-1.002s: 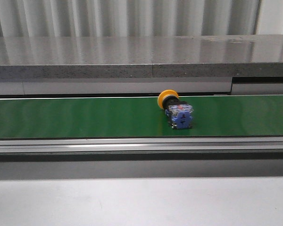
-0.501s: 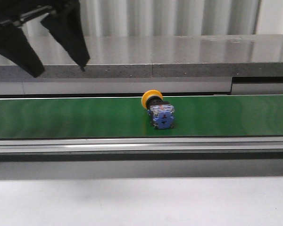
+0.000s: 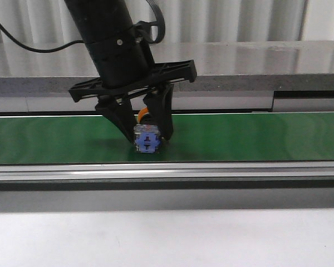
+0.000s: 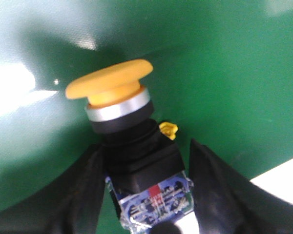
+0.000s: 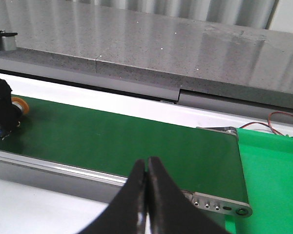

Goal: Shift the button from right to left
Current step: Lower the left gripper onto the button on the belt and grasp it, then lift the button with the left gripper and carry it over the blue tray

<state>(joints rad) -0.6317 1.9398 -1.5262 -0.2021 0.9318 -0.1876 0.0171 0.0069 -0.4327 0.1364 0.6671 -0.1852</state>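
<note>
Button [image 3: 147, 139] sits mid-frame on the green belt [image 3: 267, 136], flanked by the left gripper [image 3: 146, 133]'s fingers; grasp unconfirmed, carry leftward remains.

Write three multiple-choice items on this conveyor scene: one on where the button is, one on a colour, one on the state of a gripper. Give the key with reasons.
1. Where is the button?
A. On the grey stone ledge
B. On the green belt, between the left gripper's fingers
C. On the white surface in the foreground

2. What colour is the button's mushroom cap?
A. Orange-yellow
B. Red
C. White

3. How does the right gripper stand?
A. Open around the button
B. Shut on a cable
C. Shut, holding nothing

Key: 1 B, the front view shows the left gripper down on the green belt with a finger on either side of the block; 2 A, the left wrist view shows the cap plainly orange-yellow above a silver ring; 3 C, the right wrist view shows its fingertips pressed together with nothing between them, far from the button.
</note>
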